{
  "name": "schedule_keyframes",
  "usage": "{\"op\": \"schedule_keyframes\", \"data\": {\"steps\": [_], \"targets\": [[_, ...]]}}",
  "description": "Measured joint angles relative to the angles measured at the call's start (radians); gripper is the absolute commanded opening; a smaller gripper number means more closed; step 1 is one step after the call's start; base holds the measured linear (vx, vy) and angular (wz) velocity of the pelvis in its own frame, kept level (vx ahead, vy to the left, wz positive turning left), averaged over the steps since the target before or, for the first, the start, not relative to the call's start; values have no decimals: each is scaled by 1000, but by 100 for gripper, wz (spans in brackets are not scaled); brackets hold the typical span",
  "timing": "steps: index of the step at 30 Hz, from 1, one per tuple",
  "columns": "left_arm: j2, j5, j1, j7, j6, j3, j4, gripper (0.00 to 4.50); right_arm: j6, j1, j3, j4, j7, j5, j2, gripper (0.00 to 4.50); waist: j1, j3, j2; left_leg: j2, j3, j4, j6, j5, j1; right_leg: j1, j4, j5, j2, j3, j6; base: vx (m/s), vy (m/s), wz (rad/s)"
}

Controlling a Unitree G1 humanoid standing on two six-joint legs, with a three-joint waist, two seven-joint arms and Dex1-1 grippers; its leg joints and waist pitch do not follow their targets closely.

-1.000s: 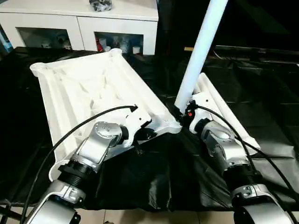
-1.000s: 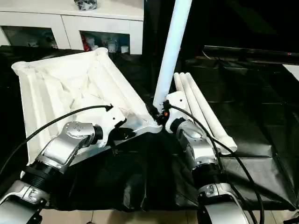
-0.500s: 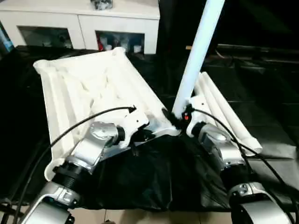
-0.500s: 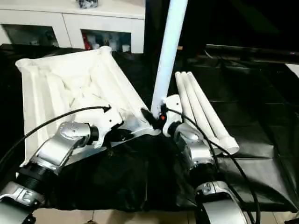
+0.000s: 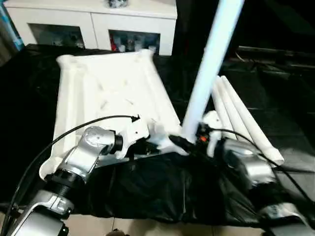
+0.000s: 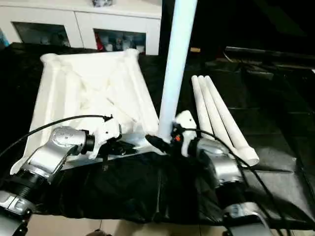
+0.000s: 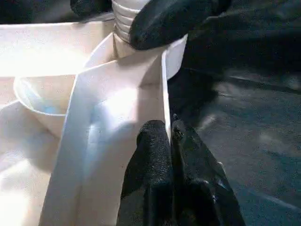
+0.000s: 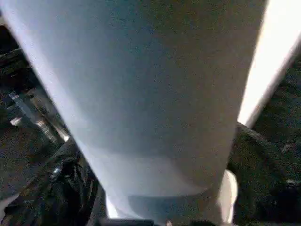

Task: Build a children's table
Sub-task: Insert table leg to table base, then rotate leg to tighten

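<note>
The white tabletop point(image 5: 108, 93) lies underside up on a black cloth. One white leg point(image 5: 209, 64) stands upright in its near right corner socket. My left gripper point(image 7: 170, 129) is shut on the thin rim wall of the tabletop just beside that socket. My right gripper point(image 5: 189, 142) is open at the foot of the upright leg, one black finger point(image 7: 174, 19) on each side of it. In the right wrist view the leg point(image 8: 155, 94) rises between the fingers point(image 8: 261, 160). Three more legs point(image 5: 241, 118) lie side by side to the right of the tabletop.
A white glass-doored cabinet point(image 5: 93, 19) stands behind the table. The black cloth point(image 5: 162, 187) covers the work surface and hangs over its near edge. Black cables loop over both silver forearms.
The camera has shifted. My right gripper's fingers have spread apart at the base of the upright leg, which still stands in its socket. My left gripper keeps its hold on the rim.
</note>
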State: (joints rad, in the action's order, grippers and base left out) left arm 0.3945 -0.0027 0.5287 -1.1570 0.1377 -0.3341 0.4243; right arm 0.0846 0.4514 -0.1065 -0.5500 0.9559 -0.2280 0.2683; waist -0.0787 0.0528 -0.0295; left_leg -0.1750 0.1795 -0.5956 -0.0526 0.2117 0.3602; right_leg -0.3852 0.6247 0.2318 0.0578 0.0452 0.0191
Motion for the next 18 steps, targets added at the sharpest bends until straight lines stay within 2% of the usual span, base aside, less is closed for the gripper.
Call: {"op": "schedule_keyframes", "data": {"steps": [5,6,8,12,18], "targets": [[26,-4,14,-93,-59,-16,35,0,33,-41,-48,80,129,-5,61,386,-12,0,1,0,0,0,0,-1,-1,0,1,0,0,0,0,0,0,0],[27,-4,16,-104,-68,-18,41,0,35,-48,-54,90,143,-5,67,359,-13,0,1,0,0,0,0,-1,-1,1,1,0,0,0,0,0,0,0],[31,-4,19,-124,-80,-19,49,0,39,-60,-63,99,162,-2,73,359,-13,0,1,0,0,-1,1,-1,-1,1,2,0,0,0,0,0,0,0],[34,-4,25,-147,-98,-22,63,0,44,-61,-79,107,177,5,91,318,-13,0,2,0,0,-1,0,-1,-2,1,2,0,1,0,0,0,0,0],[34,-5,31,-163,-119,-22,83,0,61,-67,-79,122,177,5,91,288,-14,-1,3,0,0,-1,0,-1,-2,1,2,0,1,0,0,0,0,0]]}}
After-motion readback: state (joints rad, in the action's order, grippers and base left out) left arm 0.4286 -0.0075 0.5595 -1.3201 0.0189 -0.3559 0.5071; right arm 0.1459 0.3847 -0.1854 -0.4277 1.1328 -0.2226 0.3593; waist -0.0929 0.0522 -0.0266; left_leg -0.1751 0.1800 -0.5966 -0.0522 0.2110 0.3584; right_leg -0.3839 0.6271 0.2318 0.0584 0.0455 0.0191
